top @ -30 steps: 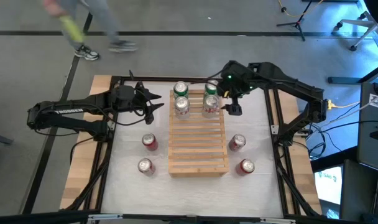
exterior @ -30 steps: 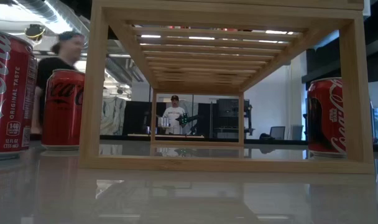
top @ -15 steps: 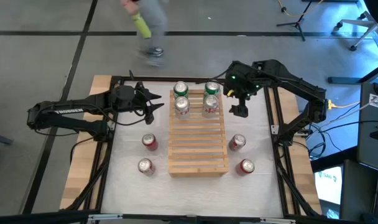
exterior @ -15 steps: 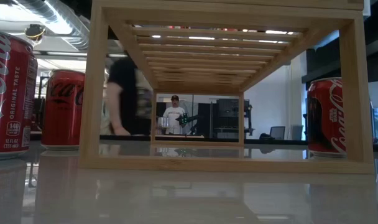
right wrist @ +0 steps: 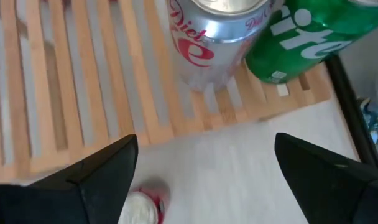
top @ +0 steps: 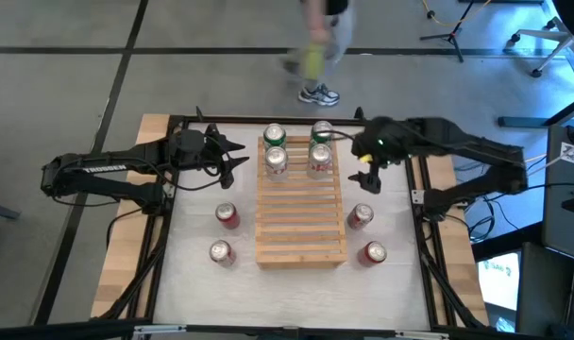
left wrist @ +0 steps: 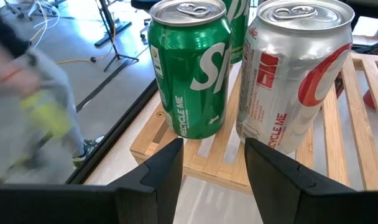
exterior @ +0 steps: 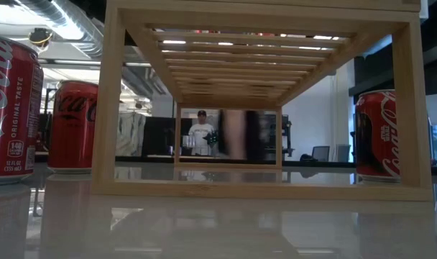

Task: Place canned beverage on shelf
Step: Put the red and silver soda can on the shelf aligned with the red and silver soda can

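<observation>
The slatted bamboo shelf lies in the middle of the white table. Two green cans and two silver cans stand on its far end. My right gripper is open and empty above the table, just right of the shelf. A red can stands on the table below it, toward the near edge. My left gripper is open and empty, left of the shelf's far end, facing a green can and a silver can.
Three more red cans stand on the table: two left of the shelf and one at the near right. A person walks on the floor beyond the far edge. The low view looks under the shelf past red cans.
My right gripper has drawn away from the right-hand silver can on the shelf, going toward the table's right and near edges, toward the red can right of the shelf. The cans have stayed put. A person has walked from left to right behind the table.
</observation>
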### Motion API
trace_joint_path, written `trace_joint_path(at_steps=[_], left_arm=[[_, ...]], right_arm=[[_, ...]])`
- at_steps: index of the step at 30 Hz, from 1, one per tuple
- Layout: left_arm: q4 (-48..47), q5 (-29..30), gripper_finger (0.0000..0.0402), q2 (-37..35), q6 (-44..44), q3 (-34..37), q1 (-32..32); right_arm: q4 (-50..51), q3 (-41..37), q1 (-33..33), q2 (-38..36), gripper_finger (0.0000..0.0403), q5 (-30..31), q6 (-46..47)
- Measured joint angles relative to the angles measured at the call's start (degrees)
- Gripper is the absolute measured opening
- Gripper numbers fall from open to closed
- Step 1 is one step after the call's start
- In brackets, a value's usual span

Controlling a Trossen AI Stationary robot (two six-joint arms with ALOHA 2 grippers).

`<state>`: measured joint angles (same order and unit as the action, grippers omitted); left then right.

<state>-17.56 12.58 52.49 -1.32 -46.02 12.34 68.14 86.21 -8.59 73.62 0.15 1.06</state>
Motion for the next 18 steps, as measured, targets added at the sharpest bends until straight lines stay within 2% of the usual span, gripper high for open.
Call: trace_joint_path(at_steps=[6, 11, 18], left_arm=[[0.0, 0.0, 0.0163, 0.0, 0.0, 0.0, 0.0], [0.0, 0.0, 0.0163, 0.0, 0.0, 0.0, 0.0], [0.0, 0.0, 0.0163, 0.0, 0.0, 0.0, 0.0]], right_arm=[[-23.2, -17.7, 5.3, -9.8, 0.0372, 8.7, 6.9], [-41.8, -27.8, 7.8, -12.5, 0.0372, 17.1, 8.0], [-45.8, -30.1, 7.9, -12.1, 0.0372, 18.4, 8.6]])
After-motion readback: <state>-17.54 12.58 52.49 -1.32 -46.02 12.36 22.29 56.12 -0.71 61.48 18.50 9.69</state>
